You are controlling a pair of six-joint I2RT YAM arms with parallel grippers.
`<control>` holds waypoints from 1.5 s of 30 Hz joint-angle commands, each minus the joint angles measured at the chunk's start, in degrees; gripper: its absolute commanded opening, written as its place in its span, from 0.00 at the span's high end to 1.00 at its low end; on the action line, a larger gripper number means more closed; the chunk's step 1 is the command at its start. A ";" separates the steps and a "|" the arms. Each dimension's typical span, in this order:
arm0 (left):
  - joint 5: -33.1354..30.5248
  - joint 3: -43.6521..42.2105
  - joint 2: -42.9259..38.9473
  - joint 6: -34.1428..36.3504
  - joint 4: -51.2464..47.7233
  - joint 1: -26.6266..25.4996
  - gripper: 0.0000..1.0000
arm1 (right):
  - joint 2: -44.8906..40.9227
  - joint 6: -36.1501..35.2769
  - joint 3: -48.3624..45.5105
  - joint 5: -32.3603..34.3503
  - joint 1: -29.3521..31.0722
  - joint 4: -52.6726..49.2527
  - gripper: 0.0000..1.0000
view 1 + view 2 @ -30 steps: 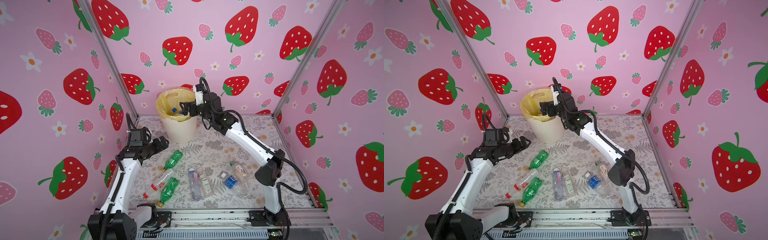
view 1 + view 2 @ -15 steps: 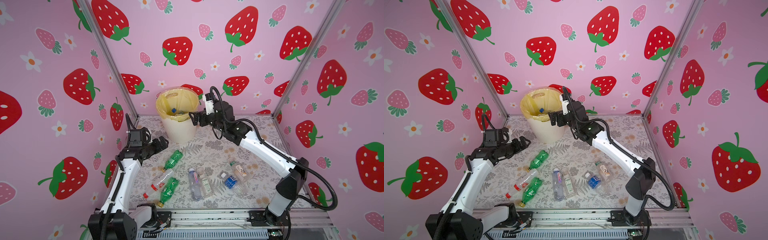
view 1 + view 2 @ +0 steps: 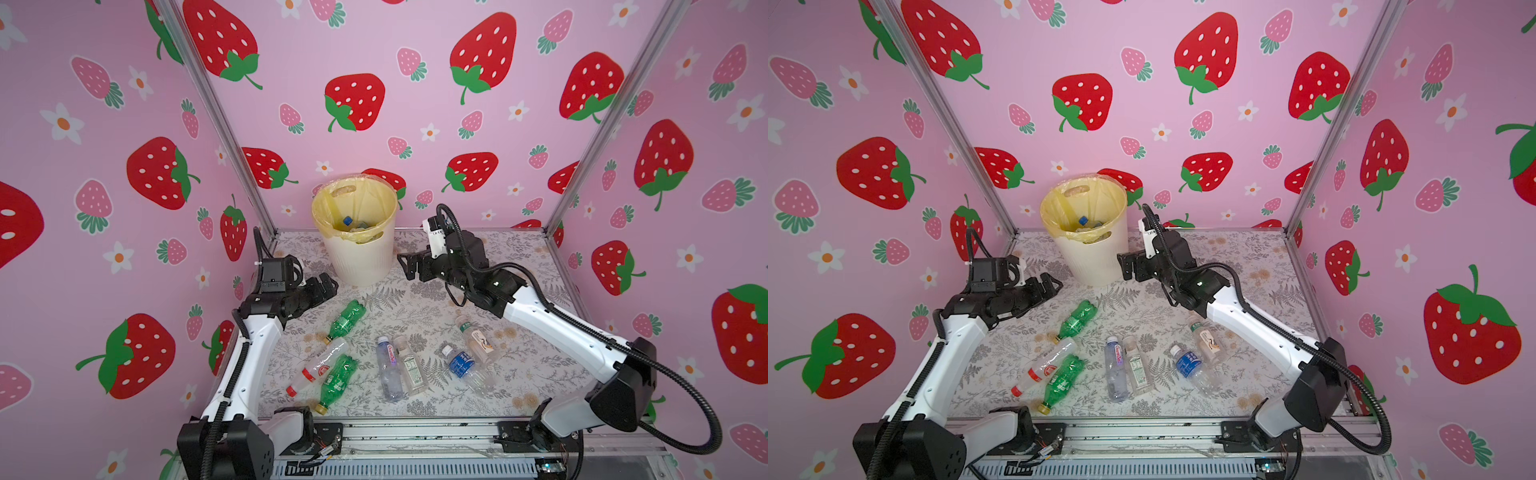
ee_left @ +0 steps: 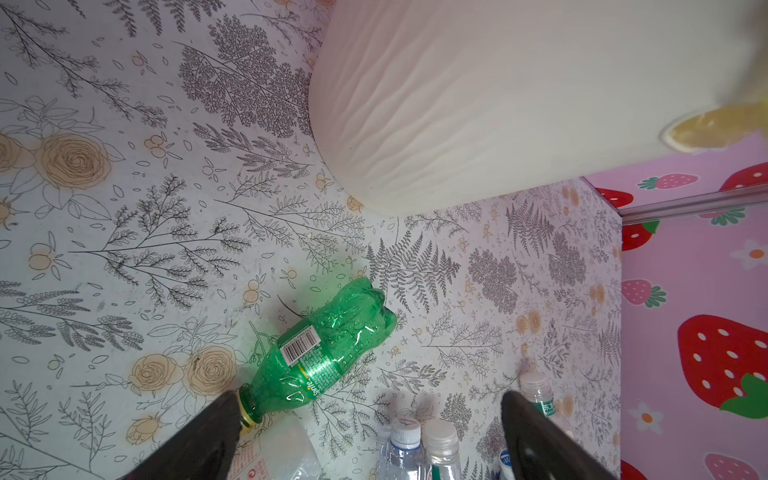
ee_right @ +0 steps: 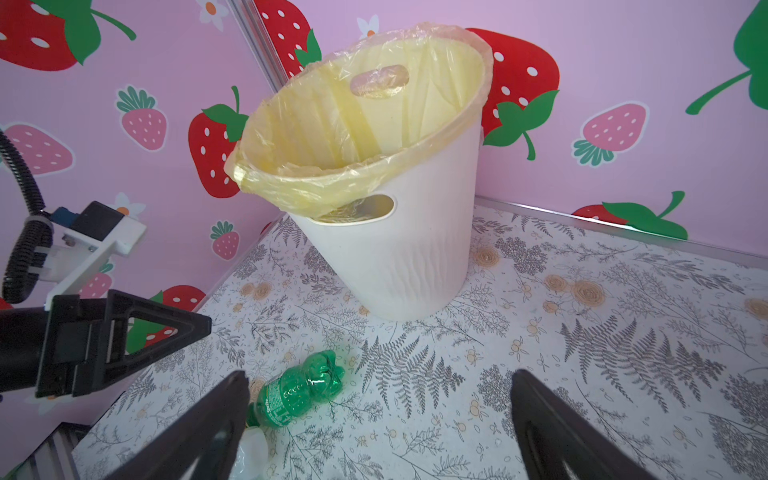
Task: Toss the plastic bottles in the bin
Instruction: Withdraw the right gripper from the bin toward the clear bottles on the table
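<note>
Plastic bottles (image 3: 390, 368), seven in all, lie on their sides on the flowered table (image 3: 519, 266) in front of the bin (image 3: 361, 257); a blue cap (image 3: 347, 220) shows inside it. Left gripper (image 3: 330, 286), jaws apart and empty, hangs near a green bottle (image 3: 345, 318). Right gripper (image 3: 405, 266), jaws apart and empty, hangs just right of the bin.

Left arm (image 3: 253, 353), right arm (image 3: 557, 328): white link shells, black joints, black ribbed cables (image 5: 18, 253), white wrist camera mounts (image 5: 95, 245).
</note>
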 commanded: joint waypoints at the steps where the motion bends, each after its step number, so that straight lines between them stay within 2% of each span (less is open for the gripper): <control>1: 0.45 -0.73 0.20 0.36 0.00 -0.58 0.01 | -2.35 0.97 -2.16 1.29 -0.96 -1.76 0.01; 7: 0.69 -0.65 -0.29 0.34 0.01 -0.95 0.01 | -4.51 2.08 -6.22 4.15 -2.07 -8.05 0.01; 16: 1.66 -0.55 -0.48 0.18 0.22 -0.91 0.01 | -9.52 4.15 -14.57 4.52 -4.74 -14.49 0.01; 29: 2.87 -0.47 0.51 0.00 0.39 -0.98 0.01 | -17.47 7.12 -26.90 5.61 -8.45 -18.09 0.01; 45: 3.67 -0.47 0.84 -0.32 0.85 -0.93 0.01 | -21.34 13.04 -38.26 7.03 -9.50 -19.42 0.01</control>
